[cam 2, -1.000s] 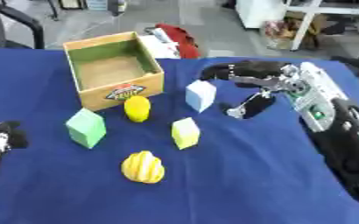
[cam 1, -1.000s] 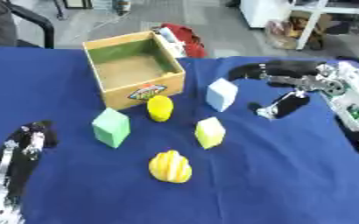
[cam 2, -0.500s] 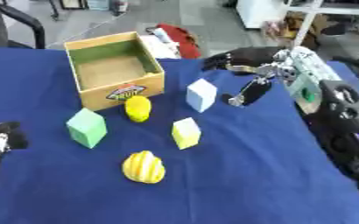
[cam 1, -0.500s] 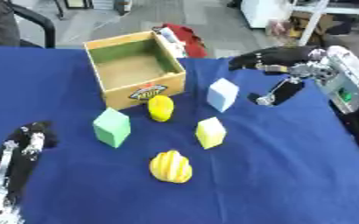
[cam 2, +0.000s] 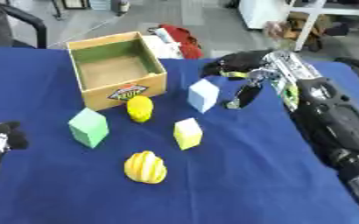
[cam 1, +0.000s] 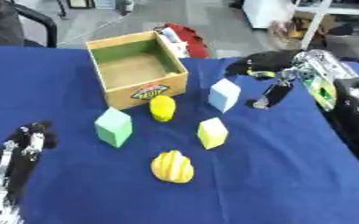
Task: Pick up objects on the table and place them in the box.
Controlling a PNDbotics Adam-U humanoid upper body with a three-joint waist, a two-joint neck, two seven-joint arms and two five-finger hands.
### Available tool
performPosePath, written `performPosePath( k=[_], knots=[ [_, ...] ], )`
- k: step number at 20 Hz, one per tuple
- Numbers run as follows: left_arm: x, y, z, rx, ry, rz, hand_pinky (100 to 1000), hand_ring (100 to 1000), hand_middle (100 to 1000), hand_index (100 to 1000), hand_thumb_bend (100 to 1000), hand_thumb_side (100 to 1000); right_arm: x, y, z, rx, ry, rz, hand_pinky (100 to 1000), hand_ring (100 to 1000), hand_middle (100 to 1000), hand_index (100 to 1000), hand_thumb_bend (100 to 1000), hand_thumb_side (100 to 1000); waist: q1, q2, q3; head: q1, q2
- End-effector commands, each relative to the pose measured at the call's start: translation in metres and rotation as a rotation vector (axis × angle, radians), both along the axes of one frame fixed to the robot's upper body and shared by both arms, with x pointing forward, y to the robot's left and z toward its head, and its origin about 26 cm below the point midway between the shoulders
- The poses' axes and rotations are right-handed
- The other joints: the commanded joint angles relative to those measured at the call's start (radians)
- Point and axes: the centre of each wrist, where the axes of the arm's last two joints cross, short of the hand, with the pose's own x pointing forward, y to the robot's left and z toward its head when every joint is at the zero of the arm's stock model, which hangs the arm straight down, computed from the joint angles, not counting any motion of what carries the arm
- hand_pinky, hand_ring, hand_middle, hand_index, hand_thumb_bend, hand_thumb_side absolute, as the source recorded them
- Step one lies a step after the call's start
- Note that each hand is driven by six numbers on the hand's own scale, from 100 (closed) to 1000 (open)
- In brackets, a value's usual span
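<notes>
The box is empty; all five objects lie on the bench. The right hand is open, holding nothing.

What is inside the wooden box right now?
The wooden box shows only its bare brown floor and green inner walls; no object lies in it. The strip of floor behind the near wall is hidden.

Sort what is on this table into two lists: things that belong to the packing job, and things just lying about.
Belongs to the job:
- open wooden box, nothing visible inside
- pale blue block
- green block
- yellow-green block
- small yellow rounded fruit-like piece
- ridged yellow fruit-like piece
- right hand, open beside the pale blue block
- left hand, idle at lower left

Lying about:
- red and white item behind the box
</notes>
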Motion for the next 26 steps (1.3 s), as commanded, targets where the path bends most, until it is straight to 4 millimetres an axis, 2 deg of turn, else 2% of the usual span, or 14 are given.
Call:
performPosePath(
  k=[1,12,20,26],
  knots=[
    [0.003,0.003,0.008,0.026,-0.024,-0.009,632,569,535,723,100,712,0.006,-0.002,0.007,-0.046,-0.023,0.009,1000,1000,1000,1000,271,349,-0.006,-0.013,0.000,-0.004,-0.008],
    [0.004,0.002,0.010,0.022,-0.029,-0.012,632,569,534,723,100,713,0.014,-0.001,-0.003,-0.023,-0.069,-0.049,1000,1000,1000,1000,259,349,-0.003,-0.006,0.007,-0.009,-0.015],
    [0.004,0.002,0.010,0.022,-0.029,-0.010,632,568,534,723,100,714,0.018,0.000,0.011,0.042,-0.129,-0.076,1000,1000,1000,1000,227,329,-0.002,-0.001,0.007,-0.012,-0.013],
    [0.004,0.002,0.010,0.024,-0.030,-0.015,633,568,534,723,100,714,0.020,0.002,0.022,0.040,-0.152,-0.086,1000,1000,1000,1000,306,350,-0.004,0.002,0.008,-0.016,-0.012]
  ],
)
